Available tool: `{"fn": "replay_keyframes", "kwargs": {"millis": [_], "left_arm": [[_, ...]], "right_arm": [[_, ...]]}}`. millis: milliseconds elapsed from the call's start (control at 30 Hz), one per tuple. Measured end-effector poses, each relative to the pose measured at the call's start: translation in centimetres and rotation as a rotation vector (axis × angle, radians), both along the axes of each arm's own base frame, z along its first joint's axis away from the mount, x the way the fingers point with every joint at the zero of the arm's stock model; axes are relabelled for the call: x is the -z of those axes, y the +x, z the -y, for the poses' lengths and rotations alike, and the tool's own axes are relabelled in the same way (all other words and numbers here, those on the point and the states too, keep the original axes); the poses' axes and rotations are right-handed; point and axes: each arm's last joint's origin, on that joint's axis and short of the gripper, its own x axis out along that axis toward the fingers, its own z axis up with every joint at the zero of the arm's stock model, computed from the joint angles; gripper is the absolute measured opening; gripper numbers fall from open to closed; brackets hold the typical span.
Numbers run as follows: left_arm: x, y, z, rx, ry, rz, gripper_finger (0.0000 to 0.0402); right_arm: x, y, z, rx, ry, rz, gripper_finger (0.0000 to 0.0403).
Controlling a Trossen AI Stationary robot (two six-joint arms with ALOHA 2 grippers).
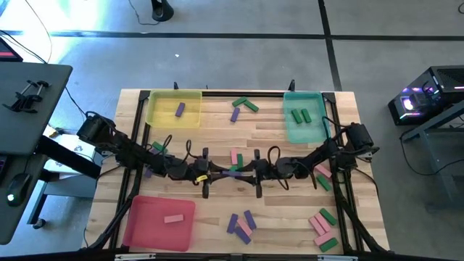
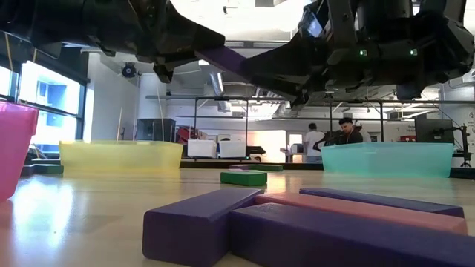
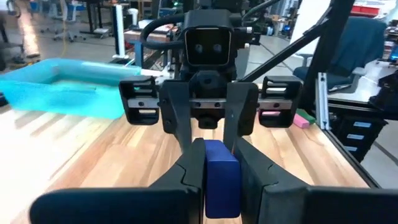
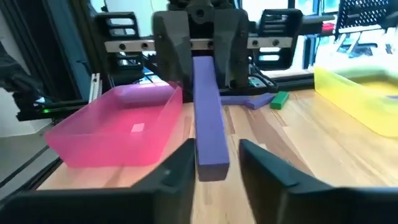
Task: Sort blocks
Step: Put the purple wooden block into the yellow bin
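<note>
Both arms meet above the table's middle. My left gripper [image 1: 209, 174] [image 3: 221, 158] is shut on a purple block [image 1: 230, 172] [image 2: 223, 61] held in the air. My right gripper [image 1: 252, 172] [image 4: 214, 163] is open. Its fingers stand on either side of the block's other end [image 4: 211, 163], and a gap shows beside it. The yellow tray [image 1: 165, 116] holds a purple block. The teal tray [image 1: 313, 132] holds two green ones, and the red tray [image 1: 148, 225] holds a pink one. Other green, pink and purple blocks lie loose on the table. My left gripper pinches the purple block between its two fingers at the end nearest it [image 3: 221, 171]. The fingers come level from the table's left and lie along the block. The block is lifted clear and roughly level, its free end [image 4: 211, 155] reaching between the right gripper's fingers.
Loose blocks lie in clusters: near the far edge [image 1: 243, 107], under the grippers [image 1: 236, 156], by the near edge [image 1: 241, 225] and at the near right corner [image 1: 323, 228]. A green one [image 1: 157, 147] lies under the left arm. People stand in the room beyond [image 2: 345, 132].
</note>
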Motion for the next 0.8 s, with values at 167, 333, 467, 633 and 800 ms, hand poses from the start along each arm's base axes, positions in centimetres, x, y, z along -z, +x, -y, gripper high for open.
{"fn": "replay_keyframes", "kwargs": {"millis": [167, 333, 467, 633, 800], "left_arm": [[-0.4, -0.5, -0.4, -0.128, 0.007, -0.027, 0.0033], [-1.6, -1.7, -0.9, -0.343, 0.054, -0.039, 0.0033], [-2.9, -3.1, -2.4, -0.554, 0.160, -0.089, 0.0033], [-4.7, -5.3, -6.9, -0.738, 0.159, -0.170, 0.0034], [-4.6, -8.4, -13.0, -0.874, 0.028, -0.336, 0.0033]], "right_arm": [[0.0, -0.2, 0.6, 0.043, 0.020, -0.078, 0.0187], [-0.8, -1.0, 1.0, 0.210, -0.008, -0.174, 0.0200], [-1.9, -1.6, 0.4, 0.225, -0.022, -0.164, 0.0199], [-2.6, -2.0, -0.8, 0.177, -0.065, -0.139, 0.0199], [-2.6, -2.1, -1.1, 0.162, -0.074, -0.140, 0.0199]]}}
